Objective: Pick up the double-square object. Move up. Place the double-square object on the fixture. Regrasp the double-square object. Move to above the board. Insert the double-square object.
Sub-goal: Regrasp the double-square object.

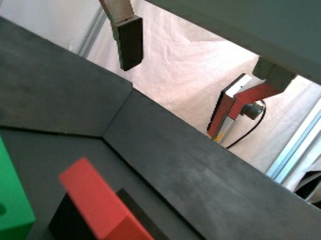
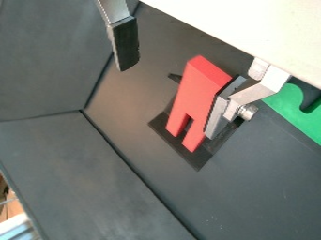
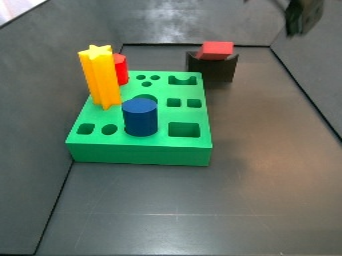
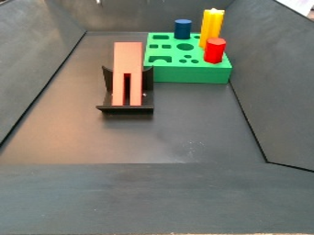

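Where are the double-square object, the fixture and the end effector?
double-square object (image 4: 127,69): side view, its long salmon face.
fixture (image 4: 125,110): side view, its dark front edge.
end effector (image 2: 175,64): wrist view, open, above the block, between its fingertips.

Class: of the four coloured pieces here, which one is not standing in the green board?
The salmon-red double-square object: it rests on the dark fixture beside the board. The end effector is open above it.

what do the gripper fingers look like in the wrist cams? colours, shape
The gripper has two flat silver metal plate fingers. One finger ends in a dark rectangular pad; the other is a bent silver bracket with a small round fastener. A black cable shows near the bracket, but no markings show.
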